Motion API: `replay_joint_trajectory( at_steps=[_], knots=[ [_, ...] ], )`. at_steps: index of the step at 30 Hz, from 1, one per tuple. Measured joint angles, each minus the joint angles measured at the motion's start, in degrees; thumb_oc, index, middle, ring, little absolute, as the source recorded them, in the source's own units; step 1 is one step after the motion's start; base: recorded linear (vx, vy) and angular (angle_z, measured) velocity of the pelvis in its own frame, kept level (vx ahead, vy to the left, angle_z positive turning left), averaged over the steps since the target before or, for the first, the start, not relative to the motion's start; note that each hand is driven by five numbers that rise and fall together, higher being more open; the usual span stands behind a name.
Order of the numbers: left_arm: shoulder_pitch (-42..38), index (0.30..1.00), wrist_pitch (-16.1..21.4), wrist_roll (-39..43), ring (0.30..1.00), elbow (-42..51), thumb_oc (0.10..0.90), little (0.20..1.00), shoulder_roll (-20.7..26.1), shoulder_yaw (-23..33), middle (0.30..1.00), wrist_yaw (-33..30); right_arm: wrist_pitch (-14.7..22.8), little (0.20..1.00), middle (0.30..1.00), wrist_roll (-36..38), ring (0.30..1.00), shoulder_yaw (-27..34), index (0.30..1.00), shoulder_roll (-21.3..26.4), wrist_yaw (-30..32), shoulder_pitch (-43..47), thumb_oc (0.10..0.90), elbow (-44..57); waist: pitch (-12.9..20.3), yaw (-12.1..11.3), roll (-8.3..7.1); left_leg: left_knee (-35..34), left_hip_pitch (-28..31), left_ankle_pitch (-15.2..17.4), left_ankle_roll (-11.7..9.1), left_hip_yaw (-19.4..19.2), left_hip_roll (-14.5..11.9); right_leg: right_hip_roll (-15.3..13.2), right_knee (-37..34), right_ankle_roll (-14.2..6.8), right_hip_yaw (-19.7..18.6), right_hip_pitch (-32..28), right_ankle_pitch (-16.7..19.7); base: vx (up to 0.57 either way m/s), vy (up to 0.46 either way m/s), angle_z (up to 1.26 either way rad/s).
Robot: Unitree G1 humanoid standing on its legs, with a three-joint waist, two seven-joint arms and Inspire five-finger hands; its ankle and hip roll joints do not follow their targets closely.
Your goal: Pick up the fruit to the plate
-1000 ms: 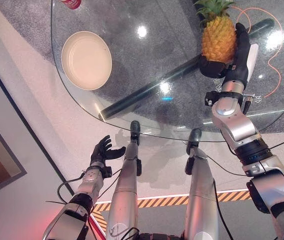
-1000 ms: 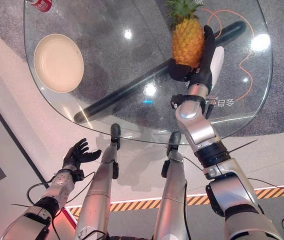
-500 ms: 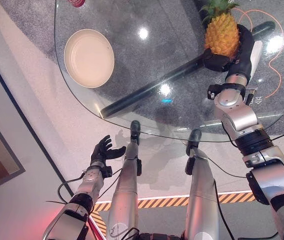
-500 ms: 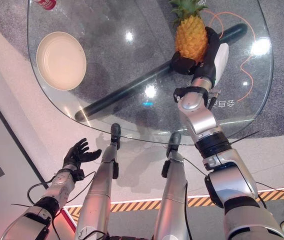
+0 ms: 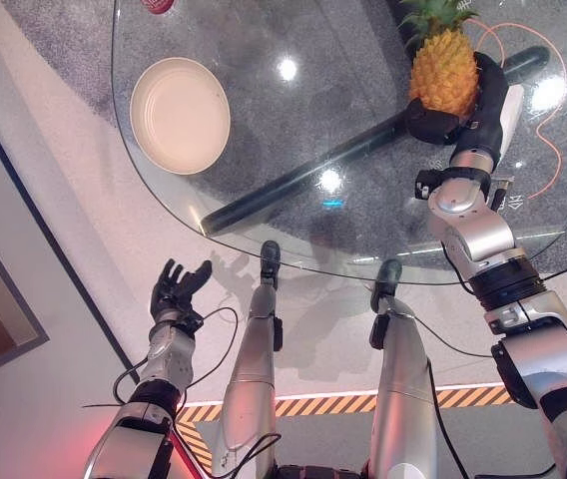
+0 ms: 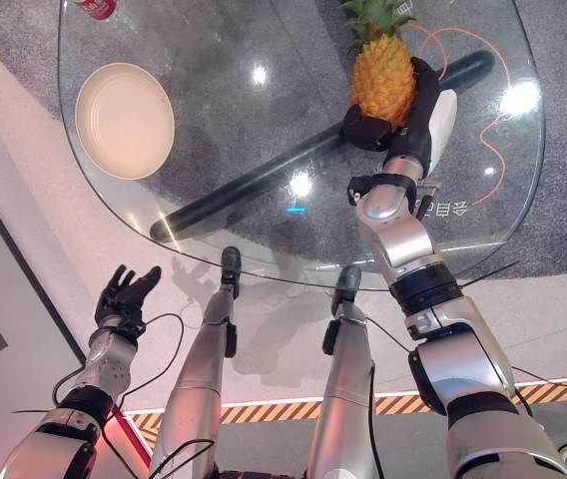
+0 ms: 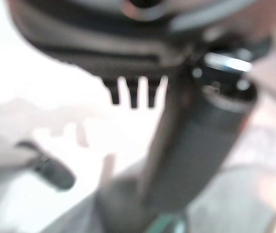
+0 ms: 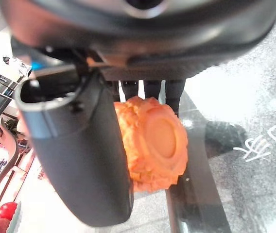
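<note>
A pineapple [image 5: 443,75] with a green crown lies on its side at the far right of the round glass table [image 5: 293,261]. My right hand [image 5: 488,95] is shut on it, with the fingers curled round its right side and the thumb at its base. The right wrist view has the pineapple's orange base [image 8: 152,141] pressed against the thumb [image 8: 79,160]. A cream plate [image 5: 180,115], with nothing on it, lies at the far left of the table. My left hand [image 5: 176,289] hangs open below the table's near left edge, holding nothing.
A red can [image 5: 159,5] stands at the table's far edge beyond the plate. A dark bar [image 5: 303,180] runs diagonally under the glass. An orange cord [image 5: 553,130] lies on the carpet under the table's right side. A striped floor line [image 5: 313,404] crosses near me.
My left hand has swung to the left and turned its fingers upward. The right hand's fingers went from straight beside the pineapple to curled round it.
</note>
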State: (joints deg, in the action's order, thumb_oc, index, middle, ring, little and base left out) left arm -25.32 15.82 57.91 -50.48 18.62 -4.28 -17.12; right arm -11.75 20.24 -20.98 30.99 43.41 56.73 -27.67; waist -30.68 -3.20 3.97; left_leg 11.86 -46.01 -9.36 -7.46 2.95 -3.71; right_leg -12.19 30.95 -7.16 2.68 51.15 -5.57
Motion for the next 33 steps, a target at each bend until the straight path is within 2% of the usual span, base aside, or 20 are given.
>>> replay_joint_trajectory(
  at_steps=[6, 10, 18, 24, 29, 33],
  knots=[
    [-5.0, 0.900, 4.1, -0.3, 0.900, 1.4, 0.800, 0.900, 1.8, 3.5, 0.900, -12.3, 0.4, 0.200, 0.300, 0.2, 0.300, 0.0, 0.300, 0.1, 0.1, -0.2, 0.100, 0.0, 0.0, 0.0, 0.00, -0.1, 0.0, -0.2, -0.1, 0.3, 0.0, 0.1, 0.2, 0.0, 0.2, 0.0, 0.0, -0.02, -0.043, 0.02],
    [-9.0, 0.900, 7.6, -2.6, 0.900, 3.6, 0.800, 0.900, 4.4, 3.9, 0.900, -16.7, 1.6, 0.200, 0.300, 0.2, 0.300, 0.1, 0.300, 0.1, 0.1, -0.9, 0.100, 0.1, 0.0, 0.2, -0.01, -0.9, -0.1, -0.8, -0.3, 0.9, -0.2, 0.1, 0.2, 0.1, 0.9, 0.0, -0.1, -0.02, -0.032, 0.05],
    [-13.6, 0.900, 11.7, -8.9, 0.900, 9.9, 0.800, 0.900, 6.5, 5.2, 0.900, -25.8, 2.5, 0.200, 0.300, -0.2, 0.300, 1.0, 0.300, 0.3, 1.6, -3.9, 0.100, 4.1, 0.0, 0.4, -0.06, -2.0, -0.2, -1.1, -0.4, 1.4, -0.3, 0.1, -0.3, 0.2, 1.5, 0.0, -0.4, -0.01, -0.010, 0.01],
    [-16.3, 0.900, 14.8, -14.3, 0.900, 15.1, 0.800, 0.900, 7.7, 5.2, 0.900, -28.9, 3.3, 0.200, 0.300, -4.7, 0.300, 1.8, 0.300, 0.3, 1.8, -5.6, 0.100, 6.3, 0.0, 0.5, -0.10, -2.8, -0.8, -1.3, -0.6, 1.4, -0.4, 0.1, -0.2, 0.3, 1.6, 1.0, -0.7, -0.01, -0.005, 0.00],
    [-17.6, 0.900, 15.1, -18.6, 0.900, 19.1, 0.800, 0.900, 7.8, 5.1, 0.900, -28.2, 3.7, 0.200, 0.300, -9.0, 0.300, 1.9, 0.300, 0.0, 1.7, -6.1, 0.100, 7.4, -0.1, 1.2, -0.23, -2.9, -1.4, -1.3, -0.6, 1.4, -0.4, 0.1, -0.3, 0.2, 1.7, 1.6, -0.8, -0.01, -0.001, 0.00],
    [-17.5, 0.900, 15.2, -19.8, 0.900, 21.6, 0.800, 0.900, 7.2, 5.0, 0.900, -25.1, 3.7, 0.200, 0.300, -12.8, 0.300, 2.0, 0.300, -0.1, 1.2, -7.2, 0.100, 8.2, -0.1, 1.9, -0.28, -2.9, -1.5, -1.3, -0.6, 1.4, -0.4, 0.1, -0.3, 0.2, 1.7, 1.7, -0.9, 0.00, 0.000, 0.00]
  ],
)
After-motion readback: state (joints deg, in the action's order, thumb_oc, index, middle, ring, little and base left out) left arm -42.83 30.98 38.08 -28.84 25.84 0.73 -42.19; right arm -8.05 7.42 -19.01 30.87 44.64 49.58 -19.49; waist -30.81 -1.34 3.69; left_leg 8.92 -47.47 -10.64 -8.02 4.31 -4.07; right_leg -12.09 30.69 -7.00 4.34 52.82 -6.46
